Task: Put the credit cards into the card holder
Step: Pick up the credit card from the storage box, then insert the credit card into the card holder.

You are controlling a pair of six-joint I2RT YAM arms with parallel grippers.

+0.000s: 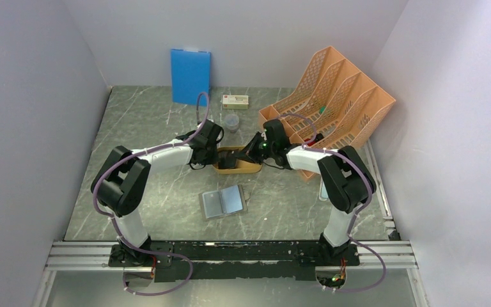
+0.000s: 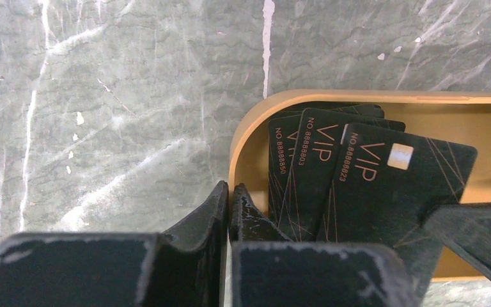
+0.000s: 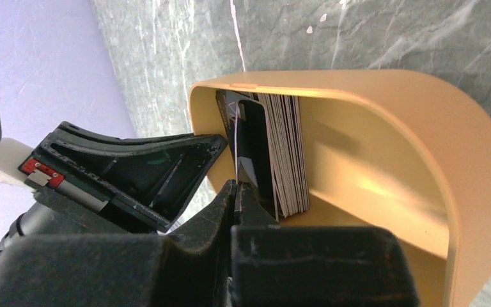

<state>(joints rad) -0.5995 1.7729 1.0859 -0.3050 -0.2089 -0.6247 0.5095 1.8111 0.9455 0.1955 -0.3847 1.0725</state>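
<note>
The left gripper [image 2: 230, 204] pinches tray [image 2: 358, 96] rim; right gripper [image 3: 233, 198] pinches credit card [image 2: 383, 192] reading VIP NO.8888823.

Mustard oval tray [image 1: 249, 170], blue board [image 1: 190, 77] at back wall, orange file rack [image 1: 332, 89], marble table [image 1: 153, 128]

A dark grey-green marbled tabletop [image 1: 147, 128] streaked with white veins fills the floor of a three-sided enclosure. Plain, pale lavender-white panels form the left wall [image 1: 25, 96], the back wall [image 1: 262, 32] and the right wall [image 1: 460, 128], meeting in straight seams. Soft, even light casts only faint shadows, and silver aluminium rails [image 1: 230, 257] run along the tabletop's near edge.
</note>
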